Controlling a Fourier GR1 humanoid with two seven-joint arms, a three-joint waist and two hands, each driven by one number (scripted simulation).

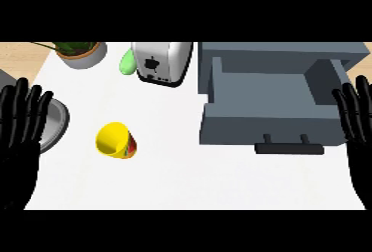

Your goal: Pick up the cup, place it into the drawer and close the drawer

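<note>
Yellow cup (116, 140) on counter, grey drawer (265, 106) open, plant (80, 50) cropped

From my station I see a white counter top (196, 182) with a potted green plant in a grey pot (81, 53) at its far left corner. Just right of it, a pale green rounded object (128, 62) touches a silver-and-black toaster (163, 63). A grey metal round rim (56, 123) shows at the left edge.

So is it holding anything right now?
Nothing. Both the left hand and right hand are open; the yellow cup sits untouched.
</note>
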